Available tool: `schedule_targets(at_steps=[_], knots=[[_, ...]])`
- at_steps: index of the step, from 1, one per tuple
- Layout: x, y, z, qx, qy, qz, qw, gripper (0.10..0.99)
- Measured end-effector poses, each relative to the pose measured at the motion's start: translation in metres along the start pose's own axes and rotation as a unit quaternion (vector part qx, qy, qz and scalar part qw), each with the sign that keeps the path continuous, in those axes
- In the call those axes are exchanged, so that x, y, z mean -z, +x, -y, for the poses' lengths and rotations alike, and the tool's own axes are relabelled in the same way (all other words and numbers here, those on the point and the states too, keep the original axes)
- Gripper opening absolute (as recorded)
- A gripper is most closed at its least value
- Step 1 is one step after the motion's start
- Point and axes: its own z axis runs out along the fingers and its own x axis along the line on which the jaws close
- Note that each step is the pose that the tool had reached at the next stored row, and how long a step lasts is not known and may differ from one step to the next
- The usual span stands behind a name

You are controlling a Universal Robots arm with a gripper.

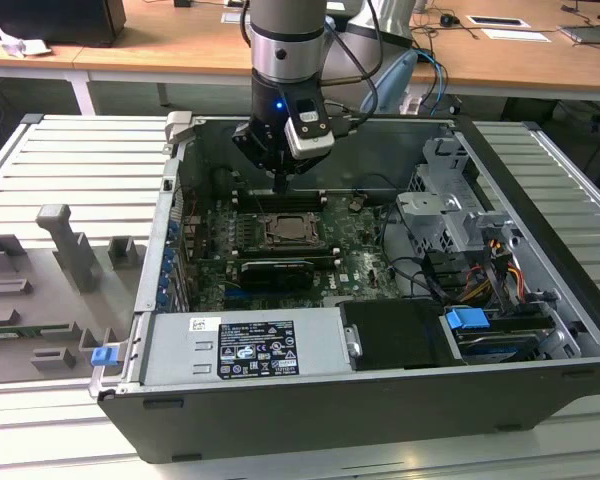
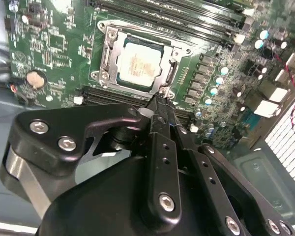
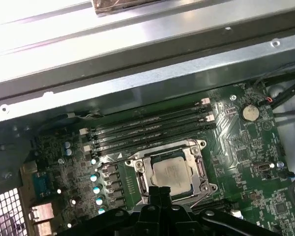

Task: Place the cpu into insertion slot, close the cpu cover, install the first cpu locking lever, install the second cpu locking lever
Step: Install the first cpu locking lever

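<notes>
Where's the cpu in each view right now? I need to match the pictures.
Exterior view: cpu mid-motherboard, near the pincer.
Second wrist view: cpu just beyond the pincer tip.
First wrist view: cpu between the pincer and the memory slots.
Shared landmark: the long black memory slots.
</notes>
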Motion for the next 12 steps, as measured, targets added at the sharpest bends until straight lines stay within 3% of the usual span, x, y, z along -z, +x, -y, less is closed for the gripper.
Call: schedule_targets(at_steps=[4,6,9,12], knots=[[-0.0005,0.0000,0.0000,0.044,0.0001,-0.0025,0.9990,0.106],[-0.0009,0.0002,0.0001,0.067,0.0002,-0.0037,0.9978,0.106],[-0.0010,0.0039,0.0009,0.069,0.0001,-0.0029,0.9976,0.106],[-0.0012,0.0150,0.0033,0.070,-0.0002,-0.0014,0.9976,0.106]])
